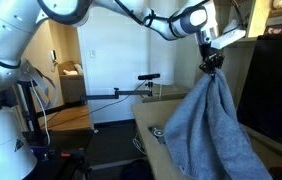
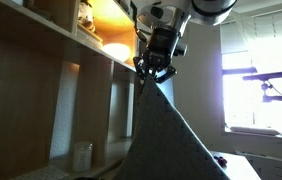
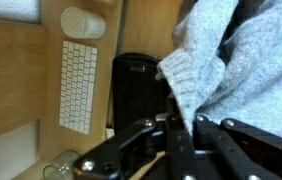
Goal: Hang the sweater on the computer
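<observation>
My gripper (image 1: 213, 62) is shut on the top of the grey-blue sweater (image 1: 209, 130), which hangs down in a long floppy cone over the desk. In an exterior view against the window light, the gripper (image 2: 153, 68) and the sweater (image 2: 171, 135) show as dark shapes beside the shelf. The computer (image 1: 278, 90), a large black monitor, stands just right of the hanging sweater, with the gripper below its top edge. In the wrist view the knit sweater (image 3: 231, 50) bunches between the fingers of the gripper (image 3: 188, 118).
A wooden shelf unit (image 2: 51, 90) with a lit compartment stands beside the gripper. Below, in the wrist view, a white keyboard (image 3: 78, 85), a black object (image 3: 136, 90) and a round white item (image 3: 81, 22) lie on the wooden desk (image 3: 16, 80). A camera stand (image 1: 146, 78) is behind.
</observation>
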Robot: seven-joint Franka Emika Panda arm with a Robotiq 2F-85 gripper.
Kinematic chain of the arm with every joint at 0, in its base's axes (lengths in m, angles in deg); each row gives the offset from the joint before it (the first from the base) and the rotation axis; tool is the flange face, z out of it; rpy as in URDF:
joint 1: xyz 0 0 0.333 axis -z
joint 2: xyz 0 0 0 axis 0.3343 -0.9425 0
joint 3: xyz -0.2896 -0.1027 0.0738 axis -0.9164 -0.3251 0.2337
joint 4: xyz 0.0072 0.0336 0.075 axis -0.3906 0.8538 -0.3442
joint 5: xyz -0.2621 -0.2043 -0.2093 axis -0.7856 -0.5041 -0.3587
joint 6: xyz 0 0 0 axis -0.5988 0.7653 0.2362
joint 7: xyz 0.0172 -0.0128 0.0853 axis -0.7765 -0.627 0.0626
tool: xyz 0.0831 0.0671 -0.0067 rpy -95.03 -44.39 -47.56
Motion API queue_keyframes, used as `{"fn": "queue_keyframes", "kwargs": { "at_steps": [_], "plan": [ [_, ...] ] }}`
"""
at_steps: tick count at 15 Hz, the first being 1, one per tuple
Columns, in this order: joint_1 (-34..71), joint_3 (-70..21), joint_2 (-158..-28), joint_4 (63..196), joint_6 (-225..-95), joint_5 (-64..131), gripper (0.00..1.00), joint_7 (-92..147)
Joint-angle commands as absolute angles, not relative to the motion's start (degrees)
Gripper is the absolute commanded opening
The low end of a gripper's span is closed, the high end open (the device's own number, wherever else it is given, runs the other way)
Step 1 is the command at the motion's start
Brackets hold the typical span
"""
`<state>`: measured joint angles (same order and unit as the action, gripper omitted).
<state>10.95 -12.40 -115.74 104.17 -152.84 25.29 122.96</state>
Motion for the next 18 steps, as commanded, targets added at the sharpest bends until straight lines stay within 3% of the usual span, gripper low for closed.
{"fn": "queue_keyframes", "kwargs": {
  "at_steps": [1,18],
  "plan": [
    [10.5,-13.7,-107.4,114.5,-157.3,23.5,0.06,119.6],
    [11.0,-13.6,-87.7,134.8,-167.1,17.5,0.06,106.6]
  ]
}}
